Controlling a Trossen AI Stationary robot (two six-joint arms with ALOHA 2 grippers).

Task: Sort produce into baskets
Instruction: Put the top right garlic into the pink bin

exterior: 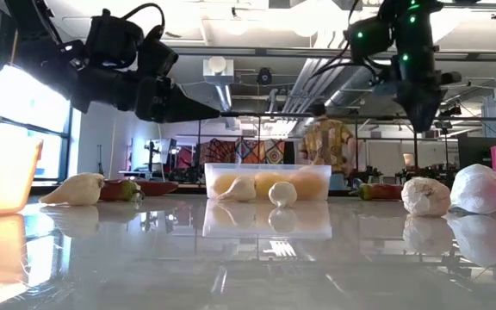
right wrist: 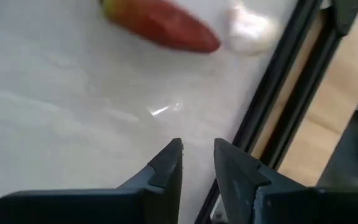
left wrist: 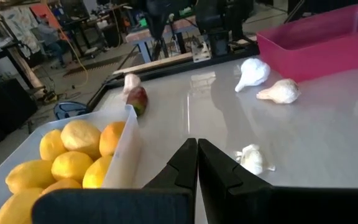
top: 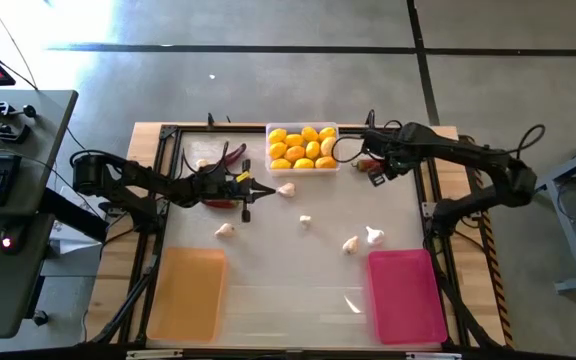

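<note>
The clear basket point(top: 303, 148) at the table's far middle holds several yellow lemons point(left wrist: 73, 162). The orange basket point(top: 188, 290) lies near left, the pink basket point(top: 405, 295) near right. Garlic bulbs point(top: 286, 188) point(top: 350, 243) point(top: 225, 229) rest on the white table. A red chili point(right wrist: 166, 25) and a garlic bulb point(right wrist: 250, 28) lie right of the clear basket. More chilies point(top: 230, 155) lie at the far left. My left gripper point(left wrist: 197, 149) is shut on nothing, hovering left of the nearest bulb. My right gripper point(right wrist: 197, 152) hangs above the chili, pointing down, fingers slightly apart and empty.
A black frame rail point(right wrist: 278, 106) runs along the table's right edge, close under my right gripper. Two bulbs point(left wrist: 253, 71) point(left wrist: 281, 92) lie just beyond the pink basket's far wall point(left wrist: 328, 37). A person stands in the room beyond point(exterior: 325, 142).
</note>
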